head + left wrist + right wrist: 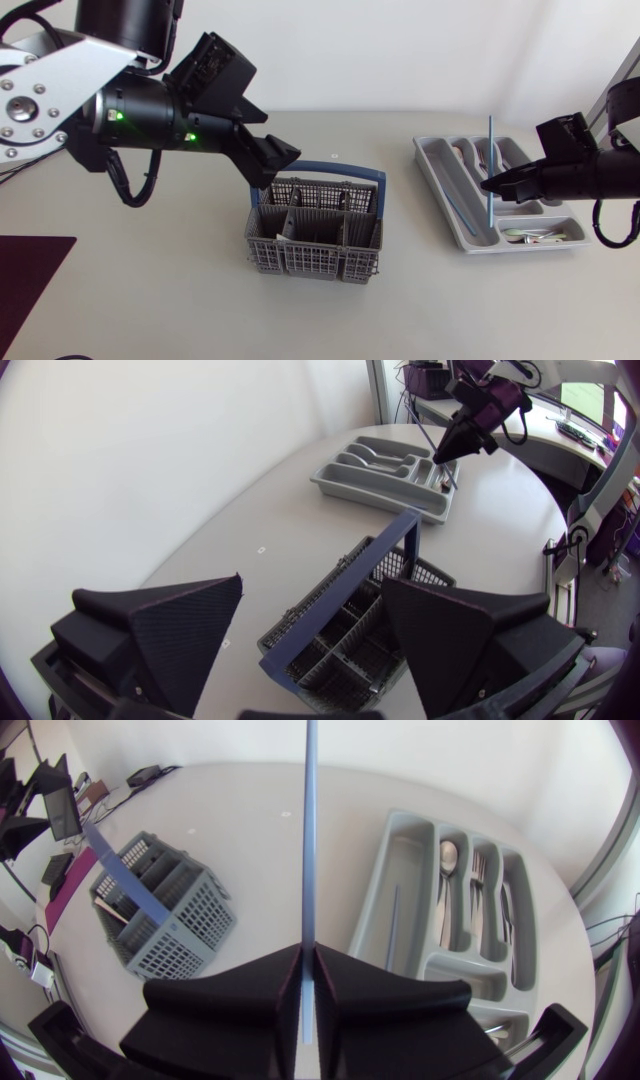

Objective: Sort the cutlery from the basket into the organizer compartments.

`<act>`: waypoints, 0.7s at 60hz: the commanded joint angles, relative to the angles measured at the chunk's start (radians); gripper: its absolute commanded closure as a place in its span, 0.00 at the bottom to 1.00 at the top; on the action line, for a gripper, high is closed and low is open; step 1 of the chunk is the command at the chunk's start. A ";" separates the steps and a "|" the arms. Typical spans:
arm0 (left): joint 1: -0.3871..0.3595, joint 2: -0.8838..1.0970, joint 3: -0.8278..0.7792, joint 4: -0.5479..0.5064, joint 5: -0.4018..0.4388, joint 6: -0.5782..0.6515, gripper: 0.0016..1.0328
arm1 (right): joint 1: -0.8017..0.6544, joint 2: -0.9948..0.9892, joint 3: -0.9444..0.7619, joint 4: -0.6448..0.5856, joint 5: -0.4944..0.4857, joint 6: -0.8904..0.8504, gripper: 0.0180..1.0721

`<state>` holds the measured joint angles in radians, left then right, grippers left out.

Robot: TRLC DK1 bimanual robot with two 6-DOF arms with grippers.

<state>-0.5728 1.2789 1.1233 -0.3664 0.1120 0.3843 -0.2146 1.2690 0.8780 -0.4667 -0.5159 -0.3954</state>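
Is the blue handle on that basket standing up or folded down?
Standing up: the blue handle rises well above the rim of the basket and spans its compartments.

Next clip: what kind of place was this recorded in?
Probably a robotics test bench, not a real kitchen: a plain white table with a cutlery basket and an organizer, worked by a left arm and a right arm.

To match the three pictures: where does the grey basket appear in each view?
Head view: basket in the middle, organizer at its right.
Left wrist view: basket under the open left hand.
Right wrist view: basket ahead of the right hand, to one side.
Shared landmark: the grey organizer.
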 commanded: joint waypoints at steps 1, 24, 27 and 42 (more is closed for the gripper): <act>-0.006 -0.032 -0.037 -0.016 -0.012 0.045 0.07 | -0.037 0.090 0.044 0.017 0.013 -0.023 0.95; -0.024 -0.092 -0.131 -0.057 -0.060 0.111 0.07 | -0.055 0.391 0.167 0.074 0.082 0.001 0.95; -0.021 -0.104 -0.148 -0.054 -0.060 0.120 0.07 | -0.045 0.432 0.185 0.094 0.106 0.018 0.95; 0.007 -0.159 -0.224 -0.031 -0.060 0.149 0.07 | 0.000 0.587 0.253 0.115 0.146 0.059 0.95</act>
<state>-0.5800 1.1481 0.9371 -0.4129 0.0544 0.5022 -0.2356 1.8091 1.1084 -0.3626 -0.3866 -0.3672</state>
